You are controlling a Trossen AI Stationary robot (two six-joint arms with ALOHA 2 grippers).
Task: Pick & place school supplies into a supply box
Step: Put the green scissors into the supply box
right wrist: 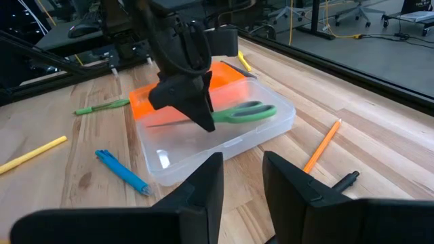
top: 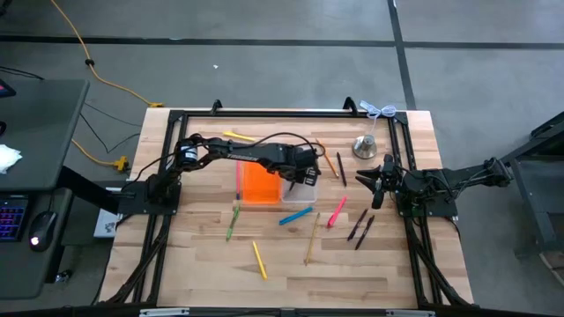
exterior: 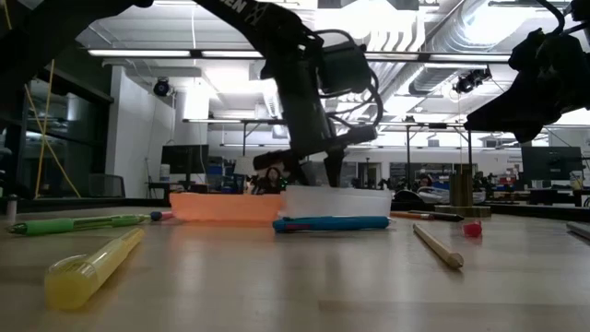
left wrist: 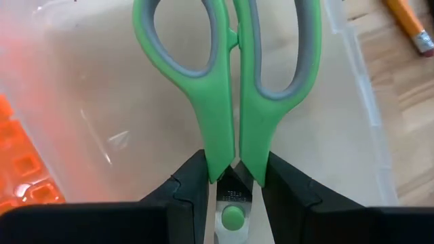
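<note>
My left gripper [top: 304,176] hangs over the supply box, shut on the green-handled scissors [right wrist: 247,112]. The box lies mid-table with its orange half [top: 258,185] toward the left and its clear tray [top: 298,195] toward the right. The scissors lie level in or just above the clear tray [left wrist: 81,102]. My right gripper [top: 366,179] waits open near the table's right side, right of the box; its fingers [right wrist: 242,169] touch nothing. Loose pens, pencils and markers lie around the box. My left gripper pinches the scissors between its two fingers [left wrist: 193,179], on the green shanks [left wrist: 230,152] where the two handle loops meet, just past the pivot. The fingers come from above, pointing down. The scissors are level over the clear tray; whether they touch its floor I cannot tell.
On the near side of the box lie a blue marker [top: 295,217], pink marker [top: 337,212], green pen [top: 233,220], yellow marker [top: 259,260], wood pencil [top: 312,239] and dark pens [top: 359,227]. An orange pencil [top: 332,164] and silver bell [top: 366,145] lie farther back.
</note>
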